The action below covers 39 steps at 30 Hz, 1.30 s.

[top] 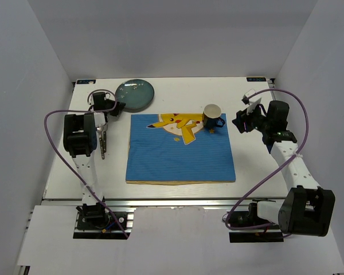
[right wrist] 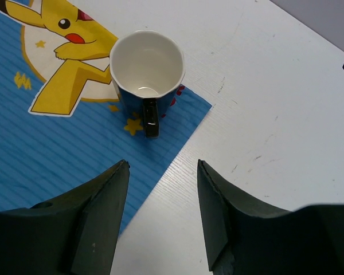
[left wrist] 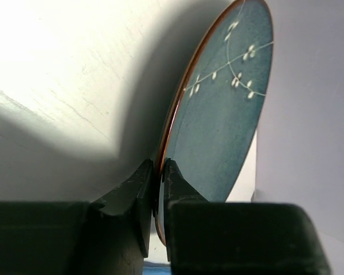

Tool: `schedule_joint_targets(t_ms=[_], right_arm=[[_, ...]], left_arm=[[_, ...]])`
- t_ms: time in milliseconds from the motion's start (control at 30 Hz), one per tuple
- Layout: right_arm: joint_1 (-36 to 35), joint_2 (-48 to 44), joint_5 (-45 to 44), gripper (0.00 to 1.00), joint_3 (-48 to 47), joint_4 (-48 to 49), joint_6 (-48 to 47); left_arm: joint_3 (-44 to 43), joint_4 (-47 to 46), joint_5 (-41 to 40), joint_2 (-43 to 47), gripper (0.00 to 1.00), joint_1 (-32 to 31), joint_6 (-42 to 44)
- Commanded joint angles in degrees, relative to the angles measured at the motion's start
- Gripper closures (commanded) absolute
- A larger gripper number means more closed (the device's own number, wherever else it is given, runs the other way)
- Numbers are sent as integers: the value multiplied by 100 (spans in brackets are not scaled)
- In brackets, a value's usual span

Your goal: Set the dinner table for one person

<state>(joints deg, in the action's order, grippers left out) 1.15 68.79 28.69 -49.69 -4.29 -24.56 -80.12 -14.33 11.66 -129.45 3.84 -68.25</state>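
A teal plate (top: 135,94) with a white sprig pattern lies at the back left of the white dinner table (top: 252,166). My left gripper (top: 119,107) is at its near edge. In the left wrist view the left gripper (left wrist: 159,169) is shut on the plate (left wrist: 229,114), with the brown rim pinched between both fingers. A dark blue mug (top: 212,116), white inside, stands upright on the back right corner of the blue striped placemat (top: 180,152). My right gripper (top: 239,122) hovers just right of it. In the right wrist view the right gripper (right wrist: 163,166) is open and holds nothing, and the mug (right wrist: 147,69) turns its handle toward it.
Cutlery (top: 103,143) lies on the table left of the placemat, beside the left arm. A silver rail (top: 178,201) runs along the table's near edge. White walls close in the back and both sides.
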Motion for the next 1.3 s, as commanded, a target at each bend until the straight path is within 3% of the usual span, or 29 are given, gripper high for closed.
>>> schedule_joint_targets(t_ms=[0, 333, 633, 700, 733, 800, 1100, 1267], right_arm=[[35, -208, 111, 44, 109, -19, 47], [35, -375, 181, 44, 223, 8, 153], [43, -472, 260, 47, 346, 43, 179], [43, -481, 321, 53, 337, 16, 171], [43, -481, 417, 73, 337, -10, 170], [43, -472, 506, 100, 311, -62, 153], [43, -499, 506, 100, 276, 43, 232], [43, -507, 480, 100, 293, 51, 232]], left_arm=[[119, -385, 266, 165, 100, 64, -162], [137, -2521, 1575, 499, 100, 311, -918], [1155, -3014, 2463, 1483, 100, 293, -664], [1602, -2901, 2673, 1868, 100, 241, -411], [1744, -2796, 2736, 2010, 100, 214, -313], [2182, -2585, 2894, 2291, 100, 83, 2], [3335, -918, 3387, 3645, 100, -883, 1531], [4046, -729, 3439, 4146, 100, -1253, 1771]])
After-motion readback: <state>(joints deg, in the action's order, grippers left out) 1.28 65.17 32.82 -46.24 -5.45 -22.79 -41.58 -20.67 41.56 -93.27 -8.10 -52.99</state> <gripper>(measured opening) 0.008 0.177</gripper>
